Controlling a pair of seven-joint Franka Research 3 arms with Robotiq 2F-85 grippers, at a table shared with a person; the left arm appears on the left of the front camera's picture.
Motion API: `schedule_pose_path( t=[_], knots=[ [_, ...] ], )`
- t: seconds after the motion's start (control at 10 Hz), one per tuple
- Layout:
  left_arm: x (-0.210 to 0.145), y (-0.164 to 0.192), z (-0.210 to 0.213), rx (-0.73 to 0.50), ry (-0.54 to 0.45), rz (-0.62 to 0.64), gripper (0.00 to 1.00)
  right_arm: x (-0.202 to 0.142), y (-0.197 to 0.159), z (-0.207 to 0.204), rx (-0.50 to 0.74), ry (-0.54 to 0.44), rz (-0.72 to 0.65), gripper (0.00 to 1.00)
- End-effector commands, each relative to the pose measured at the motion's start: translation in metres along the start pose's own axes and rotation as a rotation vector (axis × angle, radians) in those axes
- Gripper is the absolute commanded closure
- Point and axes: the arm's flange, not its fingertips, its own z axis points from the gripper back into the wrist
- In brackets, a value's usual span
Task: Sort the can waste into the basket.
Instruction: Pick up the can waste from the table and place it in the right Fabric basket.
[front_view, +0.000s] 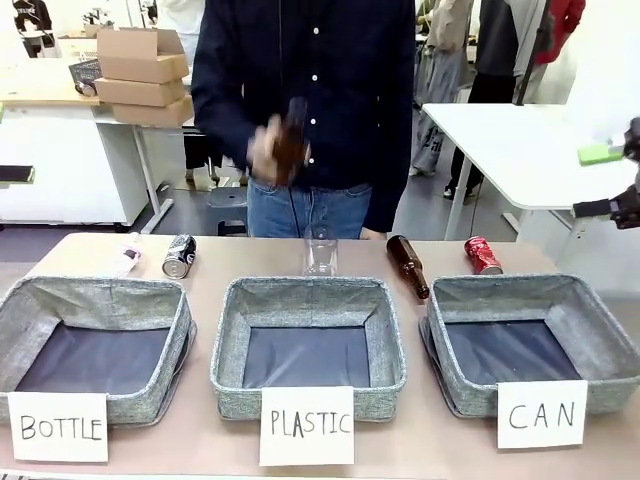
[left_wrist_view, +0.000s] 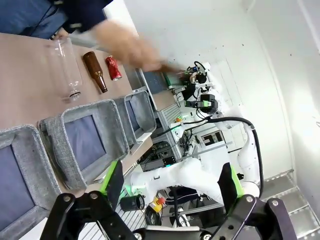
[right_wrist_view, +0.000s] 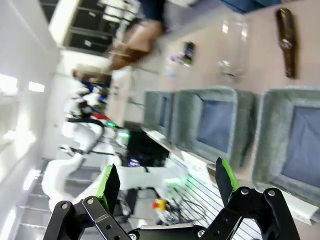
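We found left end effector (left_wrist_view: 170, 185) open, empty, off desk edge. Right end effector (right_wrist_view: 165, 182) likewise open, holding nothing. Red can (front_view: 483, 255) lay on desk (front_view: 420, 440) behind CAN basket (front_view: 600, 345); black can (front_view: 179, 256) lay behind BOTTLE basket (front_view: 25, 305). Person's hand (front_view: 272, 152) held brown bottle (front_view: 293, 140) above desk.

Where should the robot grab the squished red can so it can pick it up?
Probably around the middle of the red can, coming straight down from above. It lies on its side on the table behind the CAN basket, so its round body faces up. The fingers should close across its narrow width, not end to end. The brown bottle lies apart from it.
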Motion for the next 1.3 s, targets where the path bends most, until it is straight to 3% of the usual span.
schedule_pose_path(
  t=[0.0,0.1,0.2,0.3,0.4,0.5,0.6,0.7,0.8,1.0,1.1,1.2],
  knots=[
    [0.003,-0.002,0.001,-0.025,-0.004,-0.026,0.0,0.035,0.023,-0.036,-0.55,0.22,0.019,0.0],
    [0.003,-0.002,0.001,-0.025,-0.004,-0.026,0.0,0.058,0.029,-0.057,-0.773,0.377,0.11,0.0],
    [0.003,-0.002,0.001,-0.025,-0.004,-0.026,0.0,0.08,0.02,-0.071,-0.984,0.466,0.098,0.0],
    [0.003,-0.002,0.001,-0.025,-0.004,-0.026,0.0,0.097,0.006,-0.084,-1.194,0.514,0.061,0.0],
    [0.003,-0.002,0.001,-0.025,-0.004,-0.026,0.0,0.108,-0.007,-0.099,-1.289,0.564,0.089,0.0],
    [0.003,-0.002,0.001,-0.025,-0.004,-0.026,0.0,0.113,-0.018,-0.113,-1.306,0.606,0.136,0.0],
    [0.003,-0.002,0.001,-0.025,-0.004,-0.026,0.0,0.112,-0.024,-0.112,-1.265,0.546,0.146,0.0],
    [0.003,-0.002,0.001,-0.025,-0.004,-0.026,0.0,0.097,-0.011,-0.089,-1.093,0.393,0.042,0.0],
    [0.003,-0.002,0.001,-0.025,-0.004,-0.026,0.0,0.108,-0.035,-0.112,-1.067,0.404,0.117,0.0],
    [0.003,-0.002,0.001,-0.025,-0.004,-0.026,0.0,0.106,-0.038,-0.102,-1.121,0.427,0.1,0.0],
    [0.003,-0.002,0.001,-0.025,-0.004,-0.026,0.0,0.135,-0.056,-0.12,-1.062,0.361,0.23,0.0],
    [0.003,-0.002,0.001,-0.025,-0.004,-0.026,0.0,0.163,-0.082,-0.134,-1.029,0.236,0.252,0.0]
  ],
)
